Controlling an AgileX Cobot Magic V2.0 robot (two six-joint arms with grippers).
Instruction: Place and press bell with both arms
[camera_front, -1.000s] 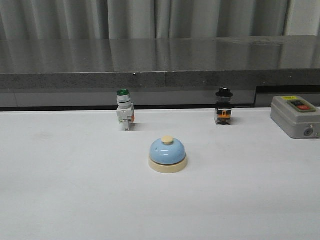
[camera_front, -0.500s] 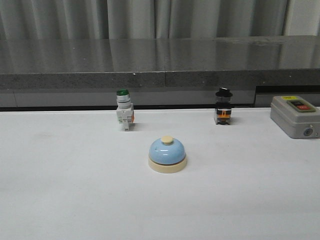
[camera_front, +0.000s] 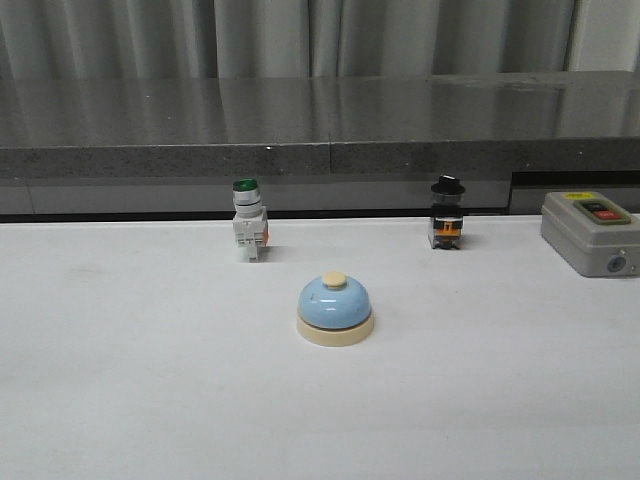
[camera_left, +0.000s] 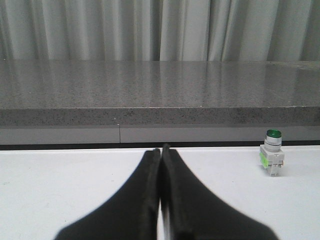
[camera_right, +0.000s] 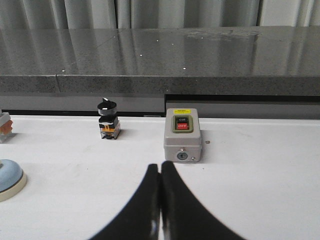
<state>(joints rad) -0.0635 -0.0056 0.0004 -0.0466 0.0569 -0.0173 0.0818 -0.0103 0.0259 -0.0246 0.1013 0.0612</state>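
Light-blue and cream, the bell (camera_front: 335, 310) sits at the centre of the front frame on the white table (camera_front: 120, 380), and we see nothing touching it. Our left gripper (camera_left: 160, 152) and right gripper (camera_right: 160, 167) are both pressed together, apparently pinching nothing.

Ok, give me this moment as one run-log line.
bell: upright on table, untouched | left tool: shut, empty | right tool: shut, empty | neither tool at bell | press: not done
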